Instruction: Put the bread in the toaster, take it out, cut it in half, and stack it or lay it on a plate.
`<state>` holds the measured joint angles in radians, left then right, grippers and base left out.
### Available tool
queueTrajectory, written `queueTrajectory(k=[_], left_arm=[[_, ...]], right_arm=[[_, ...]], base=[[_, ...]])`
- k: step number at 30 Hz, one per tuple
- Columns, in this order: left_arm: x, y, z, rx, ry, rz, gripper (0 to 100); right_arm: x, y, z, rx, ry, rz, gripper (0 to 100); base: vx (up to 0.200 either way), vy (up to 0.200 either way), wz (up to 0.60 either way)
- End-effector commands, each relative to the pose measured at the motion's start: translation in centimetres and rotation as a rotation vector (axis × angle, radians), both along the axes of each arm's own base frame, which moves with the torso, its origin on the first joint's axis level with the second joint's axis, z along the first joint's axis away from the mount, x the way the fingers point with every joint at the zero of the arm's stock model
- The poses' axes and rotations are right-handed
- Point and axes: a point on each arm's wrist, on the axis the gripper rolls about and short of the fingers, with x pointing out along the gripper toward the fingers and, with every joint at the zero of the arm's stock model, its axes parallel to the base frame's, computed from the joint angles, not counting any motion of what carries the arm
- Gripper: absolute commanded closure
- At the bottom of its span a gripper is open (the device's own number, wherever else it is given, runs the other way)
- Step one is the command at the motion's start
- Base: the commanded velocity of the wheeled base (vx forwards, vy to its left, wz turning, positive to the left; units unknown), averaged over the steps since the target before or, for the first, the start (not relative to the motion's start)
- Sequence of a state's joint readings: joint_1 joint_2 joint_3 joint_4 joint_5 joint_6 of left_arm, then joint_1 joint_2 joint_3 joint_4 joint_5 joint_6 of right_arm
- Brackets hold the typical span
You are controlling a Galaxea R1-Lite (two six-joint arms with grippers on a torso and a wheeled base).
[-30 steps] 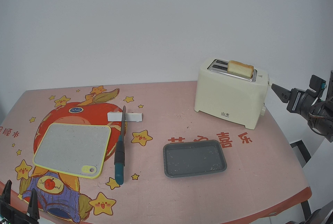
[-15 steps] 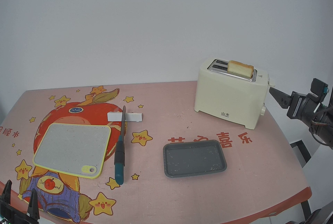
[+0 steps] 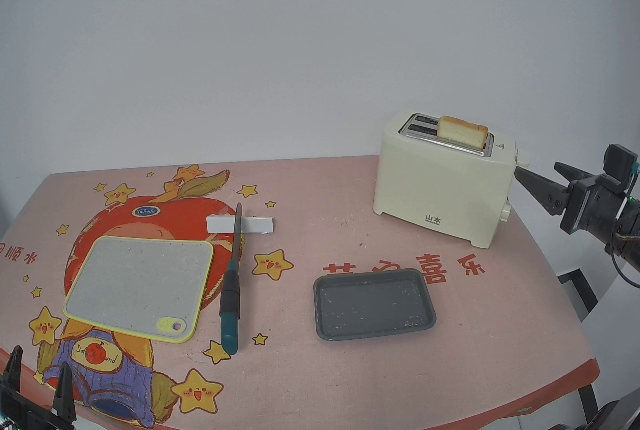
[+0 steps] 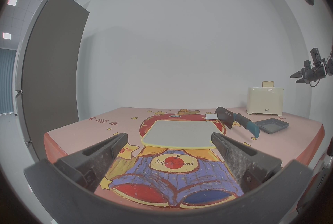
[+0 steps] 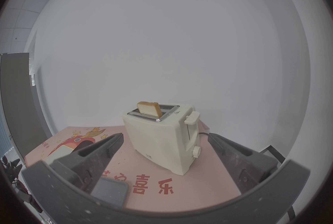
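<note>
Backing away from the toaster's lever end, the right gripper now sits lower and farther to the right, and its fingers, already open a second ago, still stand apart; nothing on the table has shifted. Nearest, at the table's front left corner, the left gripper hovers with its fingers spread and nothing between them. Just beyond it lies the grey cutting board, and beside that the teal-handled knife, its blade propped on a small white block. The dark grey tray sits near mid-table. Farther back on the right stands the cream toaster, the bread sticking up from a slot. The right gripper hangs off the table's right edge, near the toaster's side lever but not touching it.
</note>
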<state>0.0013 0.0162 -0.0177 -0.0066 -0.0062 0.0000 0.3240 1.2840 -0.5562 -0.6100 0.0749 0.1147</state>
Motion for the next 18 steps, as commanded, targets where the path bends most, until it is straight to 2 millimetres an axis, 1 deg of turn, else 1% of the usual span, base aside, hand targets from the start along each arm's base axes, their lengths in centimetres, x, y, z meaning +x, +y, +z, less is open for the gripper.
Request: queueTrajectory(k=[1,4,9,15,16,17,18], left_arm=[[0.1,0.0,-0.5,0.000,0.010,0.000,0],[0.1,0.0,-0.5,0.000,0.011,0.000,0],[0.1,0.0,-0.5,0.000,0.010,0.000,0],[0.1,0.0,-0.5,0.000,0.010,0.000,0],[0.1,0.0,-0.5,0.000,0.010,0.000,0],[0.1,0.0,-0.5,0.000,0.010,0.000,0],[0.1,0.0,-0.5,0.000,0.010,0.000,0]], right_arm=[[2.1,-2.1,1.1,0.004,-0.034,0.074,0],[3.3,-3.0,1.9,-0.010,-0.070,0.120,0],[4.3,-3.4,2.6,-0.048,-0.106,0.162,0],[6.6,-3.0,2.0,-0.095,-0.094,0.177,0],[7.4,-2.9,1.9,-0.097,-0.090,0.178,0],[7.6,-2.9,1.9,-0.097,-0.089,0.178,0],[8.4,-2.8,1.8,-0.098,-0.088,0.177,0]], base=[[0.000,0.000,0.00],[0.000,0.000,0.00],[0.000,0.000,0.00],[0.000,0.000,0.00],[0.000,0.000,0.00],[0.000,0.000,0.00],[0.000,0.000,0.00]])
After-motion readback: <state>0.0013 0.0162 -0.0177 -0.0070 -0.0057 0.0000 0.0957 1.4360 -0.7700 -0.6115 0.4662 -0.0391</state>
